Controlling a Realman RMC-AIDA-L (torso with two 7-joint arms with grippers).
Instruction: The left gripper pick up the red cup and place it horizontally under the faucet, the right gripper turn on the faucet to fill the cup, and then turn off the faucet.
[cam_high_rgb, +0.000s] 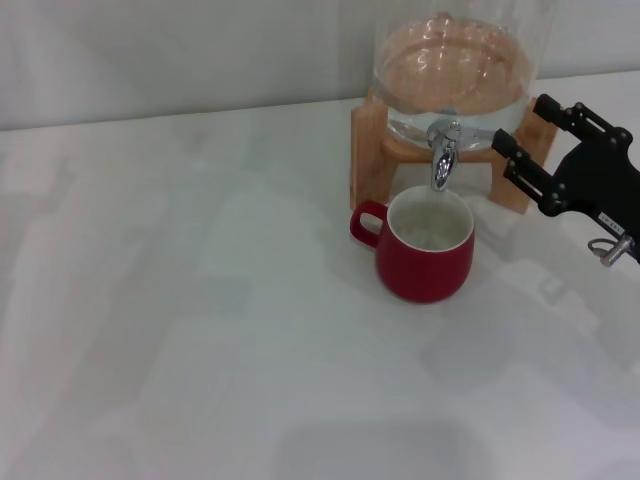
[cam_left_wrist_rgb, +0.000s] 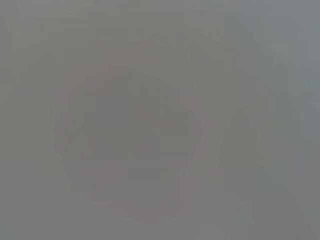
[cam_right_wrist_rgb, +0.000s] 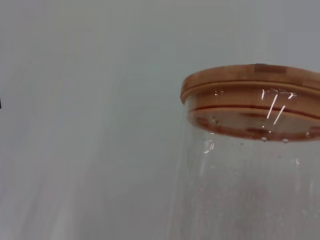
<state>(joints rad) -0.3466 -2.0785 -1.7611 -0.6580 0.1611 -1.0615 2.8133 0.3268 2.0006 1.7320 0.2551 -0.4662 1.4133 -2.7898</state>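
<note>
The red cup (cam_high_rgb: 425, 245) stands upright on the white table, white inside showing, its loop handle pointing left. The chrome faucet (cam_high_rgb: 443, 152) hangs just above the cup's back rim, and its thin lever points right. My right gripper (cam_high_rgb: 518, 120) is at the right of the faucet with its jaws apart, and its lower fingertip is right at the lever's end. I cannot tell if it touches the lever. My left gripper is out of view, and the left wrist view shows only flat grey.
The clear glass dispenser jar (cam_high_rgb: 460, 70) sits on its wooden stand (cam_high_rgb: 372, 145) at the back of the white table (cam_high_rgb: 200, 300). The right wrist view shows the jar's wooden lid (cam_right_wrist_rgb: 250, 87) and its glass wall (cam_right_wrist_rgb: 240, 190) close up.
</note>
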